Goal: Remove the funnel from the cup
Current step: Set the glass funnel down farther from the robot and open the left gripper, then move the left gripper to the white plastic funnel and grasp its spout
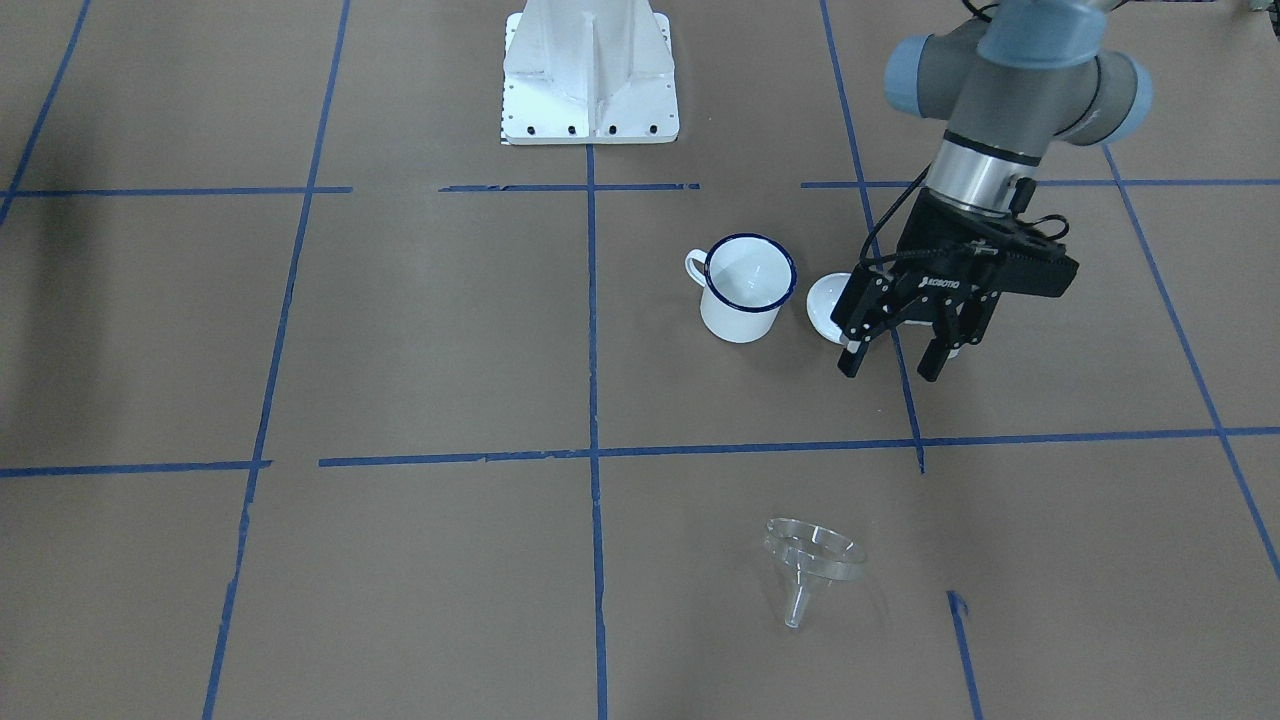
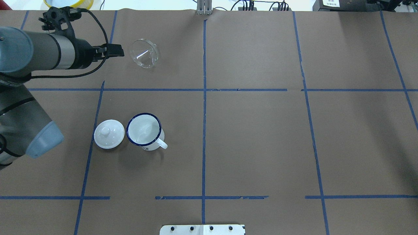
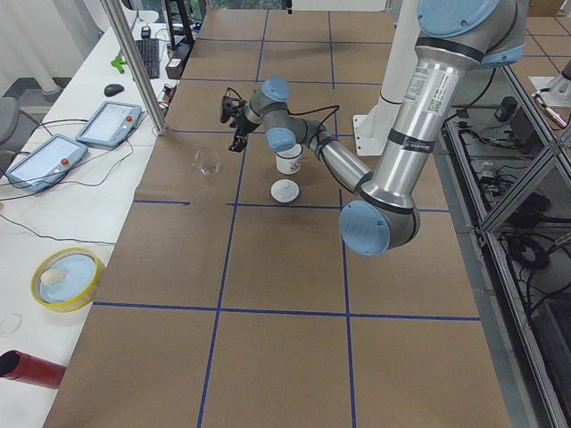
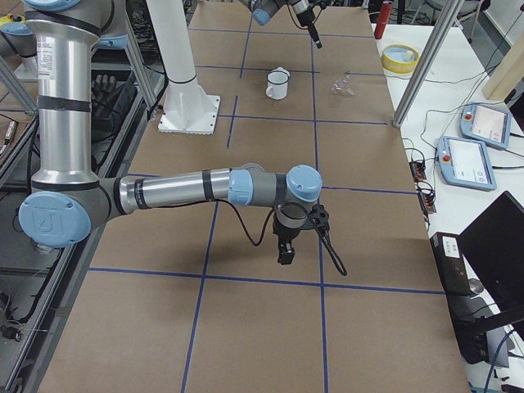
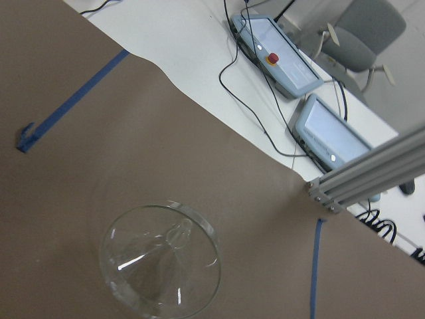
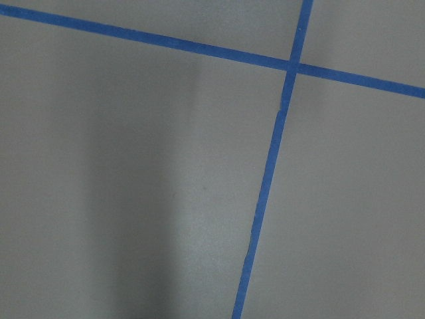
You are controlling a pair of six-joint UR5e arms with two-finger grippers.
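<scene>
This is looking like a robotics lab: industrial arms (image 3: 419, 107) are standing over a paper-covered worktop (image 3: 285, 267) gridded with blue tape lines (image 2: 204, 130), teach pendants (image 3: 111, 123) are lying at the side view's left, and an aluminium post (image 3: 134, 67) and an office chair (image 5: 368, 33) are standing nearby.

Blue tape cross (image 6: 291, 64) on brown table cover (image 6: 365, 199), perhaps faint shadow (image 6: 133, 212)

Light falls evenly and diffusely from above on the matte brown counter (image 2: 261, 147). Broad, soft-edged shadows darken its far right in the overhead view and run down the right wrist view, which looks slightly soft. The funnel (image 5: 159, 266) carries small white glints. The other views are crisp.
</scene>
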